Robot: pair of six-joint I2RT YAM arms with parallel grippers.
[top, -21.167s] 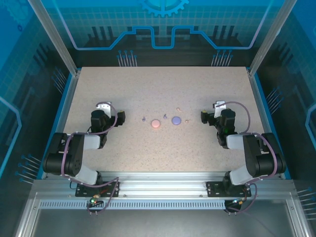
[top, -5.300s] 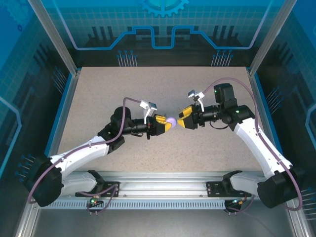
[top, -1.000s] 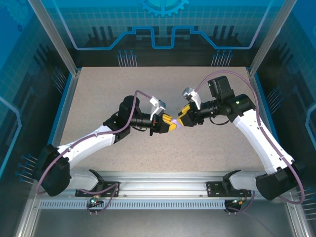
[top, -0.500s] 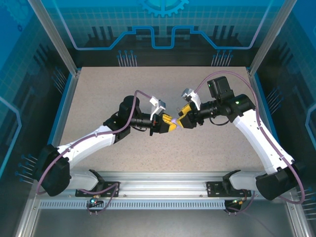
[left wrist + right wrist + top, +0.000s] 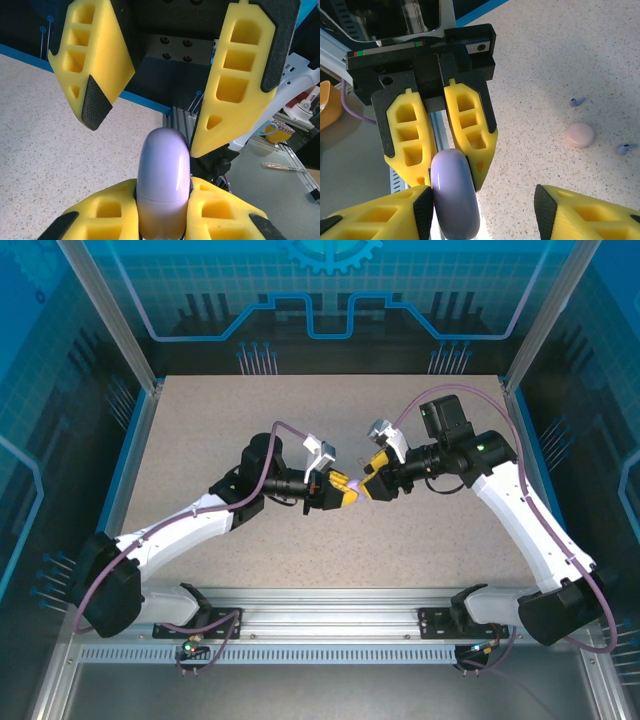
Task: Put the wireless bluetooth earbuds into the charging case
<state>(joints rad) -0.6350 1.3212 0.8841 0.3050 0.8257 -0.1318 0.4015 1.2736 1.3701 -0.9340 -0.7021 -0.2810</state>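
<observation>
Lilac case [image 5: 163,185], lid shut, pinched between left jaws.

A speckled beige tabletop [image 5: 330,420] with blue edging sits inside a blue-lit enclosure. The far wall [image 5: 330,300] shows a pale grid, a gear emblem and circuit-like lines. Slanted aluminium posts [image 5: 105,315] rise left and right, and an aluminium rail [image 5: 330,625] spans the near edge.
</observation>
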